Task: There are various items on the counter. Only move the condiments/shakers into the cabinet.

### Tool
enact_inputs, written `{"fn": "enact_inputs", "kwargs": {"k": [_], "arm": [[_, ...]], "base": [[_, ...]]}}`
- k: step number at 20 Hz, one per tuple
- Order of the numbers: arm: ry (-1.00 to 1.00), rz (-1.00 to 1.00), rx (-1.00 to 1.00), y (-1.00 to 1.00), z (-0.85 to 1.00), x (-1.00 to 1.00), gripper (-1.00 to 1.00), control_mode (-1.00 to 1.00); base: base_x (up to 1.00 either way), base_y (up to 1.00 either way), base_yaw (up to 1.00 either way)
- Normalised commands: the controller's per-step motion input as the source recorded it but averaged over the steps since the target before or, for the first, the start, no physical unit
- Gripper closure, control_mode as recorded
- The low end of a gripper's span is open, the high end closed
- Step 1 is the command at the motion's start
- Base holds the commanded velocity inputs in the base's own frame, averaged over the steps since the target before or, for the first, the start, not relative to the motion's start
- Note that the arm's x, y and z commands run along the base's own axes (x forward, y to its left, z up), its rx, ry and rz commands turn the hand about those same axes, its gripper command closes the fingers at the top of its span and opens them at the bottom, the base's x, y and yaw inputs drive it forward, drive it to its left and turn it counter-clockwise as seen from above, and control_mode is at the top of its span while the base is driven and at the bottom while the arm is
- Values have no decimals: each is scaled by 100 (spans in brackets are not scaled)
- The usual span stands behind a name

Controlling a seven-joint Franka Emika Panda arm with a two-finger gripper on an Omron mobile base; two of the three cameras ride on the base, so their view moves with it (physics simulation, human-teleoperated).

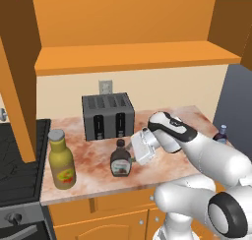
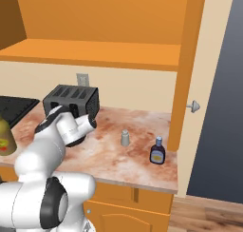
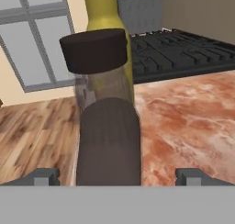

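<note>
Your gripper (image 3: 117,176) stood wide open, holding nothing, with the dark brown squeeze bottle (image 1: 120,160) upright on the counter (image 1: 162,117) between its fingertips (image 3: 45,176). You did best to centre on the body below the black cap (image 3: 94,50) before closing.

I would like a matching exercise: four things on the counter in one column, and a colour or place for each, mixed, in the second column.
1. toaster
2. brown squeeze bottle
3. grey shaker
4. yellow bottle

a. nearest the stove
b. right in front of the open hand
c. against the back wall
d. left of the small blue-purple bottle

Pairs: 1-c, 2-b, 3-d, 4-a
</note>
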Motion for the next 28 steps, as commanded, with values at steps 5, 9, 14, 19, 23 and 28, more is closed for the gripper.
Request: {"fn": "enact_inputs", "kwargs": {"k": [5,9,14,19,23,28], "arm": [[3,0,0,31,0,9,-100,-100],[3,0,0,32,-2,11,100,-100],[-1,0,0,-1,4,-3,100,-100],[-17,-4,3,-7,89,-37,100,-100],[-17,-14,1,0,100,-31,100,-100],[-10,-19,2,0,100,-9,100,-100]], "base": [[0,0,0],[0,0,0],[0,0,0],[0,0,0],[0,0,0],[0,0,0]]}}
